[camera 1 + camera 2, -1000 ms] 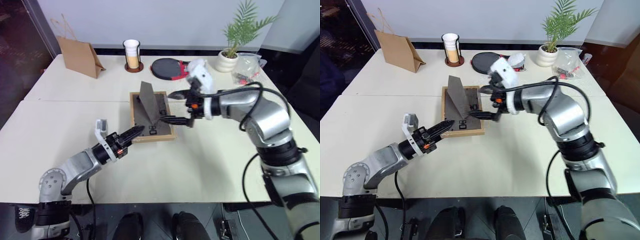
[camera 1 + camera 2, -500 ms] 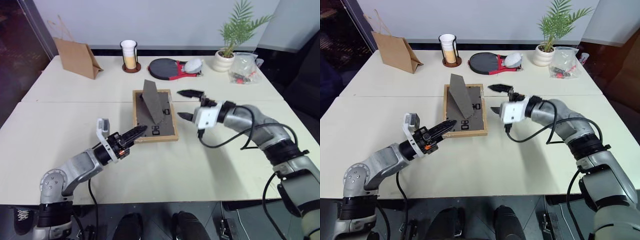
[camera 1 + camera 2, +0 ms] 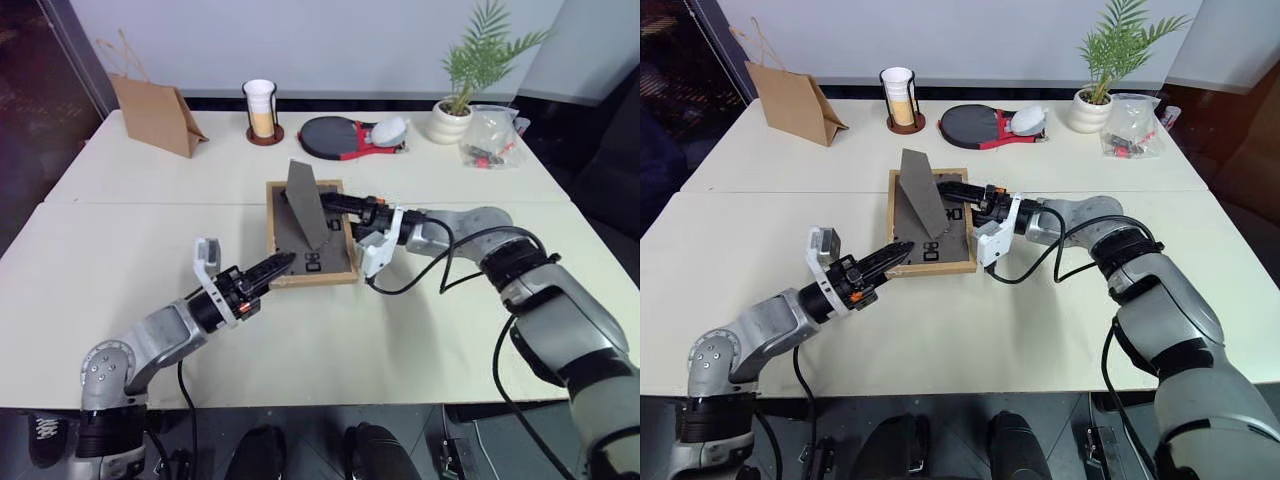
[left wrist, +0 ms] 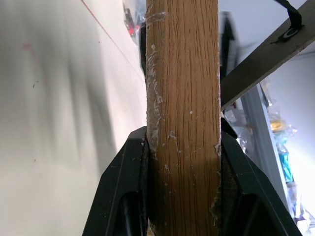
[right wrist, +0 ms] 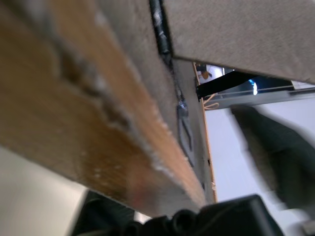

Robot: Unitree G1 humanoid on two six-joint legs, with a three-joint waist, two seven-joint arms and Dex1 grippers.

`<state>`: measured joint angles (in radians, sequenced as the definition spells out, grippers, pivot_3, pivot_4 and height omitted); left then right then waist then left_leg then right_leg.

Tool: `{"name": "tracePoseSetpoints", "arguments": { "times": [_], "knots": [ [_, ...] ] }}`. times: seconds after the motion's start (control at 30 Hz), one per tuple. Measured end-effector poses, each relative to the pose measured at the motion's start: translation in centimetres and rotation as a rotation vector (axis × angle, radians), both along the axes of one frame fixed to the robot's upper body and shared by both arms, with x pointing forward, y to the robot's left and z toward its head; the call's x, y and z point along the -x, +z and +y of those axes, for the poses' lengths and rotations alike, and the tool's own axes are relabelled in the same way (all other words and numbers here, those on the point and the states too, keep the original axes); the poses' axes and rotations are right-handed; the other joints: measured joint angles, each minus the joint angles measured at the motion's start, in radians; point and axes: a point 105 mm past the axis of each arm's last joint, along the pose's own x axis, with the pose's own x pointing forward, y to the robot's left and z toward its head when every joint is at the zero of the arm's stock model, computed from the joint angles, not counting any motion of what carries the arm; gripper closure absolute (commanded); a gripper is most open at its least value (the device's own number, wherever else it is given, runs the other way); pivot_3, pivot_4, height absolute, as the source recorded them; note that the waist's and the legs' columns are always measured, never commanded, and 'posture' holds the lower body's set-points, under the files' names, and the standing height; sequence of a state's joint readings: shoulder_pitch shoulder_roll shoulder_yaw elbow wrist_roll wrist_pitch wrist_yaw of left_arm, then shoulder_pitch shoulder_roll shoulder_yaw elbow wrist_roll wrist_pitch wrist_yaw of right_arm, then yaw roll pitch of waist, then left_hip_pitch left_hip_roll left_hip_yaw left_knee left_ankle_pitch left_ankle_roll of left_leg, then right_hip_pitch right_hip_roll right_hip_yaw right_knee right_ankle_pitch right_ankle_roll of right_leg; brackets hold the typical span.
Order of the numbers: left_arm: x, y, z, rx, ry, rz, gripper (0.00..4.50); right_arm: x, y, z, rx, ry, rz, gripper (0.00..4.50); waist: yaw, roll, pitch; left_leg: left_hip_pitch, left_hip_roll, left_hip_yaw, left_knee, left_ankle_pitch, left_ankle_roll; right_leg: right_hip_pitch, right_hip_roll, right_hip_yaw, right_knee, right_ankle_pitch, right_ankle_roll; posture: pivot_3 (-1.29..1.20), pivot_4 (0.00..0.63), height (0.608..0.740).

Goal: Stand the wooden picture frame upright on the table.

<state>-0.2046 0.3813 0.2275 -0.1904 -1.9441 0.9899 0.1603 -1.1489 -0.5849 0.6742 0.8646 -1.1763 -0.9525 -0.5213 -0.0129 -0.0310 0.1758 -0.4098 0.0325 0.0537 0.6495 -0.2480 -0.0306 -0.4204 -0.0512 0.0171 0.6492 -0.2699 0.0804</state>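
Two cream table (image 3: 120, 300) halves, seam across; white wall behind.

A brown paper bag (image 3: 155, 113) with thin handles stands at the far left of the counter (image 3: 420, 330), a dark glass panel behind it. Toward the middle, a stack of paper cups (image 3: 261, 108) sits in a black wire holder on a round brown base. Beside it lies a table tennis paddle (image 3: 334, 136), black face up, red handle pointing right, with a pale grey rounded object (image 3: 388, 128) touching the handle. Farther right, a small palm-like plant (image 3: 470, 70) grows from a white pot, and a clear plastic bag (image 3: 492, 137) of small items rests just beside it, near the far right corner.
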Motion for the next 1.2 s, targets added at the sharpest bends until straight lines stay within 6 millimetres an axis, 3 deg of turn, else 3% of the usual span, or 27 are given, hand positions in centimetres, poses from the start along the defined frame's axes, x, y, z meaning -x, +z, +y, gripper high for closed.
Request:
{"name": "tracePoseSetpoints", "arguments": {
  "times": [0.07, 0.3, 0.37, 0.47, 0.6, 0.73, 0.87, 0.93, 1.07, 1.2],
  "knots": [
    [0.1, 0.3, 0.1, 0.011, 0.001, -0.010, 3.46, 0.1, 0.0, -0.2, -0.029, 0.012, 0.010, 3.39, -0.001, 0.000, 0.000, 0.000, 0.000, 0.000, 0.000, 0.000, 0.000, 0.000, 0.000, 0.000, 0.000, 0.000, 0.000, 0.00, 0.150, 0.740],
    [0.9, 0.5, 0.6, -0.050, -0.013, -0.043, 0.05, -0.1, -0.4, -0.3, -0.001, 0.005, 0.054, 3.44, -0.007, 0.000, 0.000, 0.001, 0.001, -0.001, -0.001, 0.000, 0.001, 0.001, 0.002, 0.000, 0.000, 0.000, 0.000, 0.00, 0.150, 0.740],
    [1.7, 0.2, 1.9, -0.181, -0.035, -0.071, 0.05, 0.0, -0.8, -0.5, 0.018, 0.007, 0.105, 3.44, -0.011, 0.000, 0.000, 0.001, 0.001, -0.001, -0.001, -0.001, 0.002, 0.000, 0.003, 0.000, 0.000, 0.000, 0.000, 0.00, 0.150, 0.740],
    [2.3, 0.1, 5.5, -0.400, -0.016, -0.147, 0.05, 0.6, -1.0, -0.7, 0.034, 0.032, 0.191, 3.44, -0.018, 0.001, 0.001, 0.001, 0.001, -0.001, -0.002, -0.003, 0.005, -0.001, 0.003, -0.001, 0.001, 0.000, 0.000, 0.00, 0.150, 0.740],
    [1.3, 3.8, 11.8, -0.574, 0.125, -0.330, 0.05, 1.3, -1.1, -0.7, 0.054, 0.052, 0.347, 3.44, -0.031, 0.000, 0.001, 0.001, 0.001, -0.002, -0.001, -0.003, 0.006, 0.001, 0.003, -0.003, 0.000, 0.000, -0.001, 0.00, 0.150, 0.740],
    [0.8, 4.7, 14.7, -0.807, 0.139, -0.468, 0.05, 0.7, -1.8, -0.1, 0.048, -0.017, 0.590, 3.44, -0.032, 0.001, 0.001, 0.005, 0.004, -0.002, -0.002, -0.004, 0.007, 0.007, 0.003, -0.005, -0.001, 0.000, 0.000, 0.00, 0.150, 0.740],
    [0.3, 3.8, 14.8, -0.896, 0.093, -0.531, 0.05, 1.1, -3.7, 0.2, -0.001, -0.065, 1.211, 3.44, -0.026, 0.004, 0.003, 0.005, 0.008, -0.005, -0.002, -0.004, 0.007, 0.009, 0.000, -0.008, -0.002, 0.000, 0.000, 0.00, 0.150, 0.740],
    [0.0, 3.2, 14.5, -0.915, 0.076, -0.547, 0.05, 1.7, -2.8, 0.4, -0.047, -0.007, 1.501, 3.44, -0.025, 0.005, 0.004, 0.004, 0.008, -0.005, -0.002, -0.004, 0.007, 0.007, -0.002, -0.009, 0.000, 0.000, -0.001, 0.00, 0.150, 0.740],
    [-0.6, 3.2, 13.3, -0.897, 0.057, -0.599, 0.05, 2.2, -1.1, 0.2, -0.069, 0.054, 1.832, 3.44, -0.027, 0.004, 0.003, 0.003, 0.007, -0.005, -0.003, -0.005, 0.007, 0.005, -0.005, -0.010, 0.000, 0.001, -0.003, 0.00, 0.150, 0.740],
    [-1.1, 3.1, 12.5, -0.898, 0.035, -0.624, 0.05, 2.5, -3.0, 0.2, -0.044, 0.033, 2.070, 3.44, -0.030, 0.004, 0.003, -0.001, 0.006, -0.004, -0.004, -0.005, 0.007, -0.001, -0.007, -0.010, 0.000, 0.000, -0.004, 0.00, 0.150, 0.740]
  ]
}}
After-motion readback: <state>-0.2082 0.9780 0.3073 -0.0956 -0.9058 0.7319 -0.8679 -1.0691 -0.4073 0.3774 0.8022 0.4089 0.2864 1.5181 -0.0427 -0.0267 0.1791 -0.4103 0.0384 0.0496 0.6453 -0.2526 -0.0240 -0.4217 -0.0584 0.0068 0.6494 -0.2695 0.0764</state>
